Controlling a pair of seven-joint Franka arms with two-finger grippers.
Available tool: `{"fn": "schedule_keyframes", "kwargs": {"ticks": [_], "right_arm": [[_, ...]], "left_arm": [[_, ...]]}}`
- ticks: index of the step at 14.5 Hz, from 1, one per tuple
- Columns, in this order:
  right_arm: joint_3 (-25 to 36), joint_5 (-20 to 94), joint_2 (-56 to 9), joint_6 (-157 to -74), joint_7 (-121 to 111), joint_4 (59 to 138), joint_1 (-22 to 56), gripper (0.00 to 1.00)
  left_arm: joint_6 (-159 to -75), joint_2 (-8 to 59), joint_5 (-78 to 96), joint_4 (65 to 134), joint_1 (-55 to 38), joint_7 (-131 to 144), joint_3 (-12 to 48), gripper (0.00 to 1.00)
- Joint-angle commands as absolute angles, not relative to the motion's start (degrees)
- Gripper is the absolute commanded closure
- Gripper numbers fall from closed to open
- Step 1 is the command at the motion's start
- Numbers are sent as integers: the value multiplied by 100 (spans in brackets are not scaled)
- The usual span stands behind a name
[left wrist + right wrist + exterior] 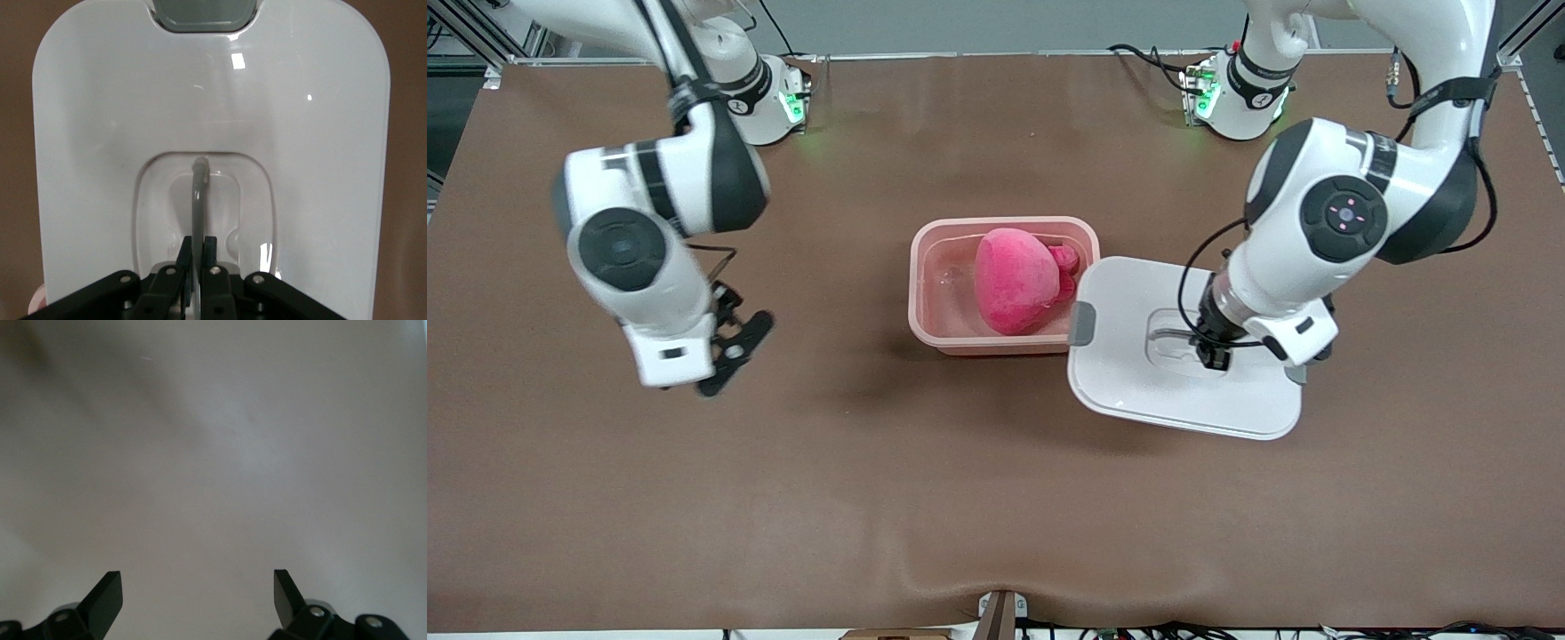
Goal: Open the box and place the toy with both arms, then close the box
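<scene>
The box's pinkish base stands open at the table's middle. The pink plush toy lies inside it. The white lid is beside the base toward the left arm's end, and its grey clip overlaps the base's corner. My left gripper is shut on the lid's raised grey handle; the left wrist view shows the gripper pinching it over the lid. My right gripper is open and empty, over bare table toward the right arm's end, as its own view also shows.
The brown table mat stretches wide around the box. The two arm bases stand lit green at the table's edge farthest from the front camera. A small mount sits at the table's nearest edge.
</scene>
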State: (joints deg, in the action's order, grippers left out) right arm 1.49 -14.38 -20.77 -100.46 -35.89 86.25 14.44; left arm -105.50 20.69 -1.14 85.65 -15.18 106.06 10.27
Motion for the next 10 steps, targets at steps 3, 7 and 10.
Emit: {"fn": "schedule_keyframes", "kwargs": {"ticks": [3,7,10], "right_arm": [[26,-889,-1942,-10686,-3243,8991,161,0],[26,-265,-1995,-10898,-2710,9000,-421,0],[26,-202,-2039,-11021,-1472,8974,-413,0]], "left_arm": [[-10433,2004,-220,8481,-1599,11213,1318,100],[-10433,2013,-220,8473,-1872,11609,1318,100],[-10433,2030,-220,8481,-2065,11803,1318,100]]}}
